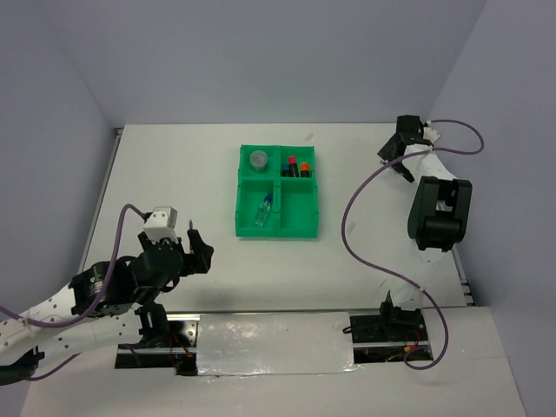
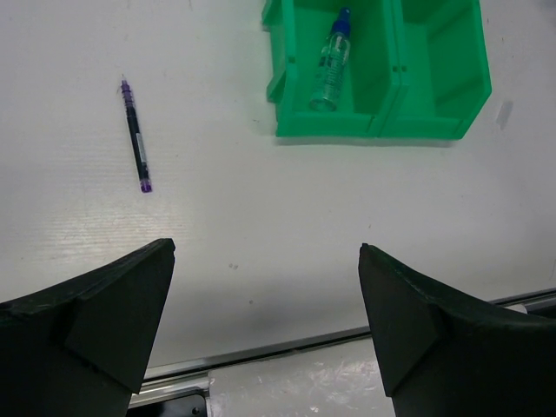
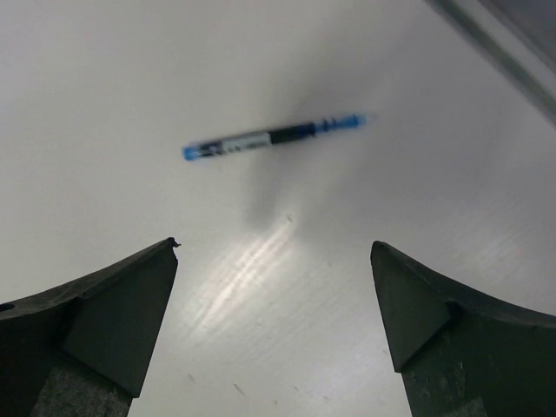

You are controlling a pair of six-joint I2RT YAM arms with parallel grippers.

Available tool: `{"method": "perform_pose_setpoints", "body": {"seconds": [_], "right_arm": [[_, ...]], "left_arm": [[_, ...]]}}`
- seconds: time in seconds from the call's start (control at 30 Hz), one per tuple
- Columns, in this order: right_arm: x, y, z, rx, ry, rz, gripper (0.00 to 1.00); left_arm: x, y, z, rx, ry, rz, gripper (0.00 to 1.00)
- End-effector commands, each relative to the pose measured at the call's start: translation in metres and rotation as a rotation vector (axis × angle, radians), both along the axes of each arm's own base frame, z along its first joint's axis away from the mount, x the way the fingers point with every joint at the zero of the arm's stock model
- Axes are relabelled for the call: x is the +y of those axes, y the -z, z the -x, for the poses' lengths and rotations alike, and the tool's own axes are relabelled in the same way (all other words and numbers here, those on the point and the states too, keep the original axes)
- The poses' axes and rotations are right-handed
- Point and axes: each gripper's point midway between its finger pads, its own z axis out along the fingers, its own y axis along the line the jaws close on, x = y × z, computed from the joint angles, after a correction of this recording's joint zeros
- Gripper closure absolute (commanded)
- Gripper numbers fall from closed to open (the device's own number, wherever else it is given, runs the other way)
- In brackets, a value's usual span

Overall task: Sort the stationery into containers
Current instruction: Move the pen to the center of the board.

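A: What is the green tray (image 2: 369, 126) made of?
B: Smooth, slightly glossy plastic. The small bottle (image 2: 330, 65) in it is clear and shiny.
A: And the white table (image 2: 261, 217)?
B: Matt, faintly ribbed, with soft glare. A metal rail (image 2: 261, 352) along its near edge has a dull shine. The pen (image 2: 136, 143) left of the tray has a glossy barrel.
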Motion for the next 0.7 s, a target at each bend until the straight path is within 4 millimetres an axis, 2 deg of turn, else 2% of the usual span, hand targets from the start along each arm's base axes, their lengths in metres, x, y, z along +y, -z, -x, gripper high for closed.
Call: {"method": "perform_pose_setpoints", "body": {"seconds": [0.0, 0.03, 0.07, 0.1, 0.13, 0.23, 0.3, 0.5, 0.6, 0.67], "right_arm": [[0.000, -0.058, -0.043, -0.231, -0.023, 0.034, 0.00], [-0.001, -0.060, -0.050, -0.232, -0.041, 0.048, 0.00], [-0.001, -0.045, -0.055, -0.186, -0.090, 0.068, 0.00], [-0.002, -0.055, -0.067, -0.205, -0.113, 0.081, 0.00], [-0.002, -0.051, -0.071, -0.191, -0.130, 0.086, 0.00], [0.002, -0.034, -0.089, -0.172, -0.220, 0.101, 0.00], [-0.002, -0.022, -0.100, -0.144, -0.218, 0.113, 0.00], [-0.001, 0.017, -0.116, -0.080, -0.269, 0.091, 0.00], [0.000, 0.022, -0.113, -0.037, -0.258, 0.044, 0.00], [0.008, 0.034, -0.106, -0.017, -0.260, -0.040, 0.00]], "left_arm": [[-0.003, -0.010, -0.003, -0.033, 0.002, 0.030, 0.01], [-0.004, -0.009, -0.003, -0.031, 0.005, 0.024, 0.01], [-0.005, -0.009, -0.003, -0.028, 0.011, 0.023, 0.01], [-0.007, -0.008, -0.003, -0.025, 0.018, 0.019, 0.01], [-0.009, -0.007, -0.003, -0.022, 0.024, 0.017, 0.01], [-0.014, -0.006, -0.003, -0.019, 0.047, 0.001, 0.01], [-0.015, -0.004, -0.003, -0.013, 0.051, -0.007, 0.01], [-0.026, 0.000, 0.000, -0.003, 0.100, 0.007, 0.01], [-0.026, 0.001, 0.000, -0.004, 0.103, 0.013, 0.01], [-0.027, 0.000, 0.001, -0.005, 0.110, 0.018, 0.01]]}}
